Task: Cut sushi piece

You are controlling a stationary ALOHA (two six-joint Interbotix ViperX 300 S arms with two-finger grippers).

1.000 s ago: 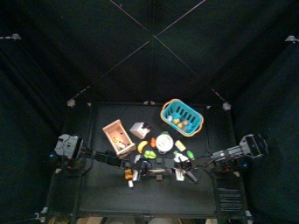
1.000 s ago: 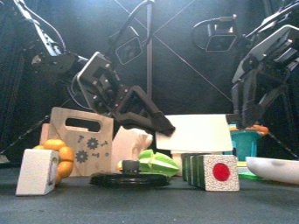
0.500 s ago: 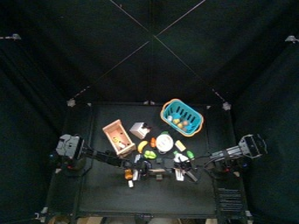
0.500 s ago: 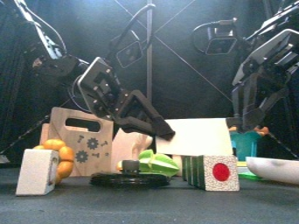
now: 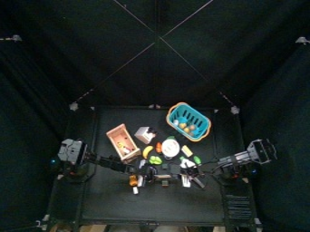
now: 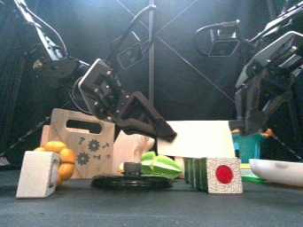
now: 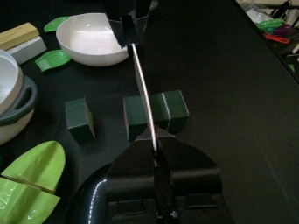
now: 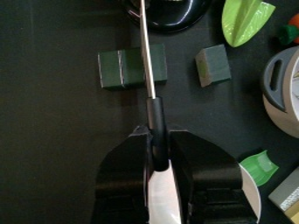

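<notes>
One knife (image 8: 149, 61) is in play, and both grippers are on it. The right gripper (image 8: 156, 144) has its jaws closed narrowly around the black handle. The left gripper (image 7: 156, 162) has its jaws pinched on the thin blade at the other end. In the left wrist view the blade runs edge-on away from the jaws to the dark handle at the far end.

The sushi (image 7: 138, 114) lies on the black table (image 5: 109, 204) under the blade. It shows as three dark green blocks in the left wrist view. Two of them sit side by side touching, with the blade across them, and the third stands apart. The right wrist view shows only two green masses, the wider one under the blade.

The front view shows one sushi piece (image 6: 221, 175) with a white face and a red centre, standing near the table's front edge. Also there are:
- one white bowl (image 6: 278, 170);
- one black lid with a knob;
- one green leaf (image 6: 160, 164) beside the lid;
- one wooden box (image 6: 81, 142);
- one teal basket (image 5: 188, 118) toward the back.

Set against the pictures from a second and half a second ago, the knife has come down a little toward the sushi. Both grippers have lowered a little and every other item keeps its place.
</notes>
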